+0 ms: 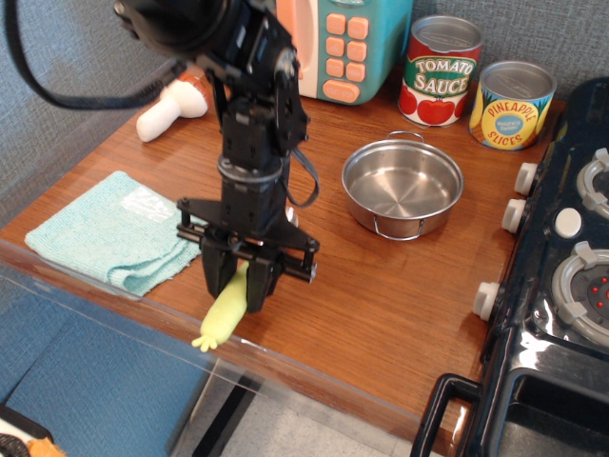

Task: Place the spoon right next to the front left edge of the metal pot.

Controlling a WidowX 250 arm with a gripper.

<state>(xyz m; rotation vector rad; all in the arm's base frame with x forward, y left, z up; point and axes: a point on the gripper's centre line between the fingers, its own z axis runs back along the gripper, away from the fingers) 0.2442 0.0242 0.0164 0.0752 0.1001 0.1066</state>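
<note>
Nearest the camera, at the front edge of the wooden desk (381, 314), the spoon (224, 314): pale yellow-green handle pointing down and out over the edge, upper end hidden between the fingers. Clenched on that handle, the black hand (240, 284), fingers pointing downward, arm rising behind it toward the top left. Bowl of the spoon out of sight behind the hand. Just left of the hand, a folded light-blue cloth (114, 233) flat on the desk, near its front left corner. To the right, along the desk's right side, a black toy stove (561, 286) with white knobs and round burners. Farther back, right of the arm, the metal pot (402, 188): shallow, shiny, upright, apart from the spoon, one wire handle facing front and one facing back. Behind the arm on the left, a white toy mushroom (162, 112) lying on its side. At the back, a teal and orange toy microwave (347, 43) against the wall, then a tomato sauce can (440, 71) and a pineapple slices can (512, 105) standing side by side
</note>
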